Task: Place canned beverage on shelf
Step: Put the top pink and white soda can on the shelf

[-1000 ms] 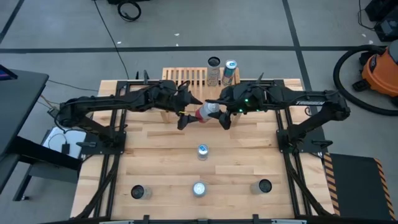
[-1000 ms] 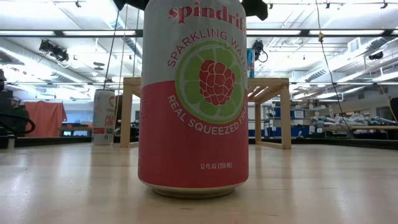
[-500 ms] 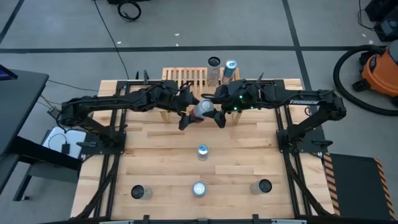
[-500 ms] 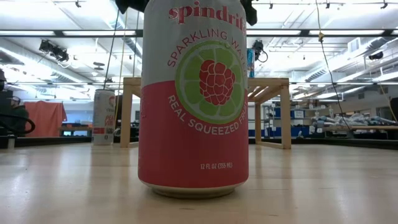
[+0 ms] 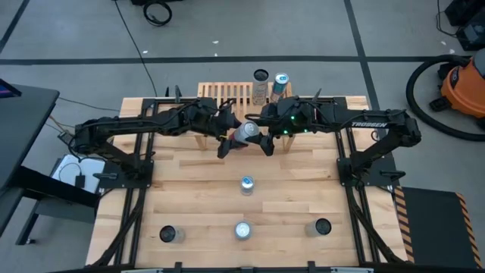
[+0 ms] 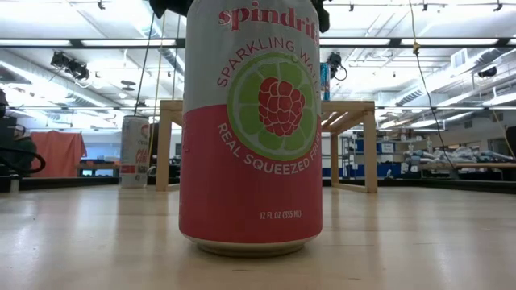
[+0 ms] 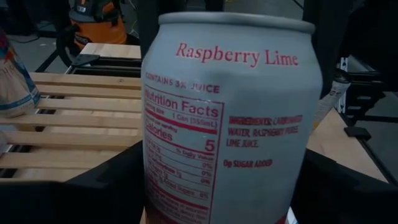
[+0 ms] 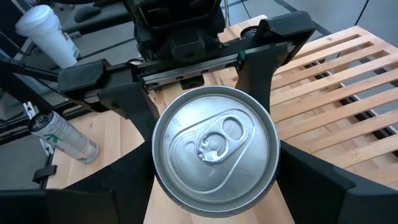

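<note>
A white and pink beverage can (image 5: 245, 132) hangs in the air just in front of the pale wooden shelf (image 5: 223, 95). My left gripper (image 5: 236, 136) comes at it from the table's left and my right gripper (image 5: 261, 137) from the right, both shut on it. The left wrist view shows the can's label side (image 7: 230, 124). Its silver top (image 8: 214, 149) fills the right wrist view. My left gripper pinches the can's side wall (image 7: 155, 186) between its two fingers (image 8: 134, 109), coming from the table's left and slanting a little down. The can is clear of the table, on a slant. My right gripper pinches the can's side wall just below the top rim (image 8: 163, 183) between its two fingers, slanting down from the table's right. The can's top tips toward this arm.
Two cans (image 5: 261, 87) (image 5: 280, 85) stand on the shelf's right part. Several more cans stand on the table: one at the middle (image 5: 247, 184) and three along the near edge, the middle one (image 6: 250, 129) right before the low camera. Bare boards lie between them.
My right gripper has carried the can a little toward the table's left, in between my left gripper's fingers, and the can still slants. My left gripper has kept its place and its fingers have come in onto the can.
</note>
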Motion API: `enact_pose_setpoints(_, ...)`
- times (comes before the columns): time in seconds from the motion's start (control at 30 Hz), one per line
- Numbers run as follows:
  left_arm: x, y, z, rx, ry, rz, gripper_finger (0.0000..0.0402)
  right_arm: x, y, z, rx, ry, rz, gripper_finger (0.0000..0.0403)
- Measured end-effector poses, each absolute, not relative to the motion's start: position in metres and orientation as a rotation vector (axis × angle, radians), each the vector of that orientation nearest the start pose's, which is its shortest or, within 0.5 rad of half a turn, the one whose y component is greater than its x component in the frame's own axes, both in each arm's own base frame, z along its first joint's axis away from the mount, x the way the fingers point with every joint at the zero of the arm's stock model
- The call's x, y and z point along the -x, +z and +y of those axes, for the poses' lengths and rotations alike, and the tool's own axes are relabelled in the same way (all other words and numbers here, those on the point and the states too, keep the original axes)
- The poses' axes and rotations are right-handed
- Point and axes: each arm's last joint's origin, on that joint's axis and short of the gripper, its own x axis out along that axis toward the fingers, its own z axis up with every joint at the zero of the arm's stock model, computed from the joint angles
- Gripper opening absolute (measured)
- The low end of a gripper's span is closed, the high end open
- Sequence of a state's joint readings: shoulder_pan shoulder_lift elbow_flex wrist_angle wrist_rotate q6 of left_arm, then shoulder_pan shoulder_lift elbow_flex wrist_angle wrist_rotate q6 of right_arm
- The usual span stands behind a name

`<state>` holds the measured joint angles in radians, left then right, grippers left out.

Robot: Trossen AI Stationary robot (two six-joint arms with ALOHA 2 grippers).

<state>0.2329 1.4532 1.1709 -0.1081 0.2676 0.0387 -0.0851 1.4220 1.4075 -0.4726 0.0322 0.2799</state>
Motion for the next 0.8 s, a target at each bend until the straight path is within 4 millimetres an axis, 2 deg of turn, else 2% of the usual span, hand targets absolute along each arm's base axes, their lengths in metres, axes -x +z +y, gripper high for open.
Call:
enact_pose_setpoints(0.2,-0.32,0.32,0.078,0.054,-0.022,0.365,0.0287,-0.31,0.377,-0.032,-0.281,-0.194,0.456,0.0305)
enact_pose_setpoints(0.37,-0.319,0.325,0.088,0.038,-0.007,0.32,0.0288,-0.302,0.388,-0.032,-0.247,-0.191,0.408,0.0327)
enact_pose_setpoints(0.53,-0.315,0.319,0.1,0.035,0.021,0.357,0.0288,-0.282,0.411,-0.03,-0.221,-0.196,0.309,0.0337)
enact_pose_setpoints(0.8,-0.304,0.326,0.134,0.024,0.117,0.288,0.0288,-0.247,0.437,-0.028,-0.153,-0.236,0.206,0.0336)
